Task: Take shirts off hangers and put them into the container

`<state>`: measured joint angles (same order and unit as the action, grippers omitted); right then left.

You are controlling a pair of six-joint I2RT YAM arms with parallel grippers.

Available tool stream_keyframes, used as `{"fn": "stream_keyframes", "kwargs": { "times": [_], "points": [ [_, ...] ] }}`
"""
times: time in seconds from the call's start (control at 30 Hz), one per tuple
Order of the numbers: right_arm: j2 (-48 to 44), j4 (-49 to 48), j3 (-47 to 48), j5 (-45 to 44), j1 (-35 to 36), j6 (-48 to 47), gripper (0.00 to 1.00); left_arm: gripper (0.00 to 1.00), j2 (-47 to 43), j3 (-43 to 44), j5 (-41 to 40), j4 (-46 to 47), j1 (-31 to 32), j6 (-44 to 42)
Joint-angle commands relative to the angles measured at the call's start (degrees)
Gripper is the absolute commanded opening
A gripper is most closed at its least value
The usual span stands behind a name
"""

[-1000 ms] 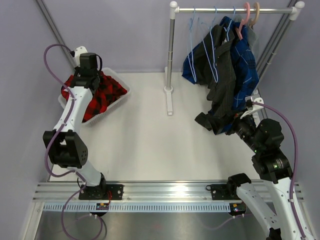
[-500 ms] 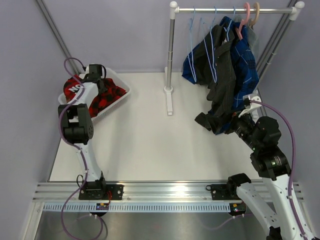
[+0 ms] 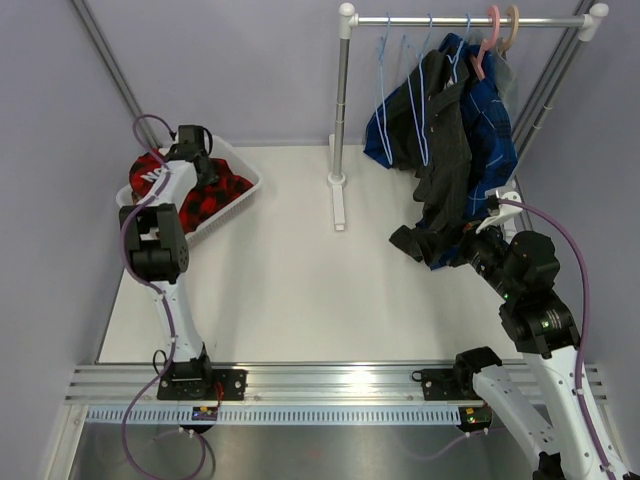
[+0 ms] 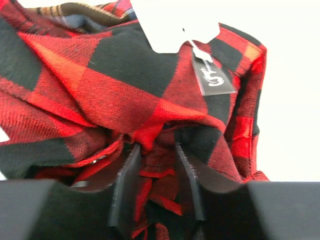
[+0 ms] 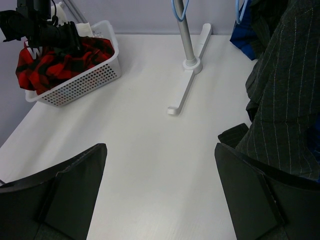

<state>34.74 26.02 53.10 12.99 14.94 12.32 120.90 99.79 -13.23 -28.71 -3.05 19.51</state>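
The red-and-black check shirt (image 3: 212,190) (image 4: 125,85) lies bunched in the white slotted container (image 3: 246,186) (image 5: 87,80) at the far left. My left gripper (image 3: 197,163) (image 4: 155,147) is pushed down into it. Its fingers stand parted, with loose red folds lying between them, so it is open. A dark grey shirt (image 3: 445,160) (image 5: 290,100) and a blue plaid shirt (image 3: 497,120) hang on the rail at the right, with light-blue hangers (image 3: 385,60) beside them. My right gripper (image 3: 470,250) (image 5: 160,170) is wide open in front of the grey shirt's hem.
The rack's upright pole (image 3: 342,100) and flat foot (image 3: 338,205) (image 5: 187,85) stand mid-table. A pink hanger (image 3: 490,35) and a beige hanger (image 3: 512,25) hang at the rail's right end. A white tag (image 4: 175,25) and a dark label (image 4: 215,75) hang from the red shirt. A brown plaid edge (image 4: 75,9) shows beneath it.
My left arm has folded back and the gripper has gone down into the container with the red shirt. Its jaws have parted. The right arm has barely shifted.
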Motion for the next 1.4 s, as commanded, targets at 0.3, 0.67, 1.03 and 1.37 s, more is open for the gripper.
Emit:
{"fn": "stream_keyframes", "kwargs": {
  "times": [0.3,0.67,1.03,1.37],
  "points": [
    [-2.6,-1.1,0.7,-0.2,-0.2,-0.3,0.99,0.8,-20.4,1.5,-3.3,-1.4,1.0,-2.9],
    [-4.7,-0.7,1.1,-2.8,-0.2,-0.2,1.0,0.99,-45.3,-8.5,1.4,-1.4,5.5,-5.8],
    [-12.1,4.7,8.1,-12.6,-0.2,-0.3,1.0,0.99,-85.5,-28.7,14.4,-3.2,5.5,-10.0],
    [-17.7,8.9,11.4,-23.9,0.0,-2.7,0.99,0.99,-98.3,-30.6,13.5,-13.8,10.9,-11.6]
  ]
}}
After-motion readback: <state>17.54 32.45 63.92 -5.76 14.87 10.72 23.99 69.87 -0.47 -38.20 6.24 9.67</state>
